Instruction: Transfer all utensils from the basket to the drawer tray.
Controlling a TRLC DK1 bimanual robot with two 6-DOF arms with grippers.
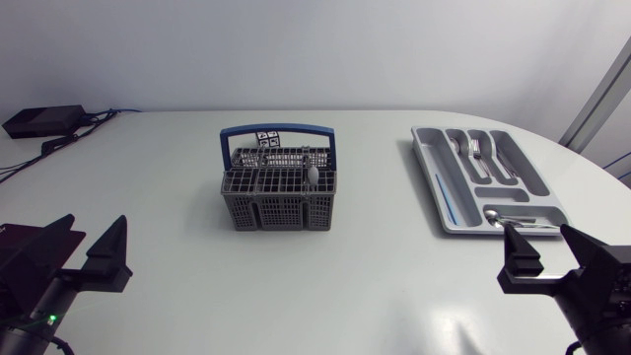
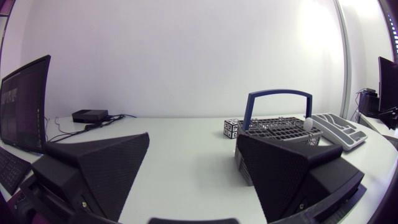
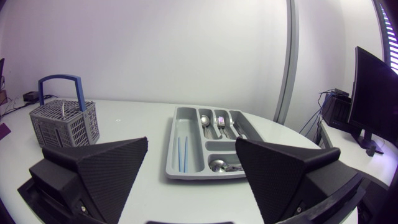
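A grey cutlery basket with a blue handle stands mid-table; one spoon pokes up from it. In the left wrist view the basket lies ahead of my open left gripper, its spoon bowl showing. The grey drawer tray sits at the right and holds forks, spoons and blue chopsticks. My left gripper rests at the near left, my right gripper at the near right, both open and holding nothing. The tray lies just ahead of my right gripper.
A small black-and-white marker cube sits behind the basket, also seen as a cube from the left wrist. A black box with cables lies at the far left corner. Bare tabletop stretches between basket and tray.
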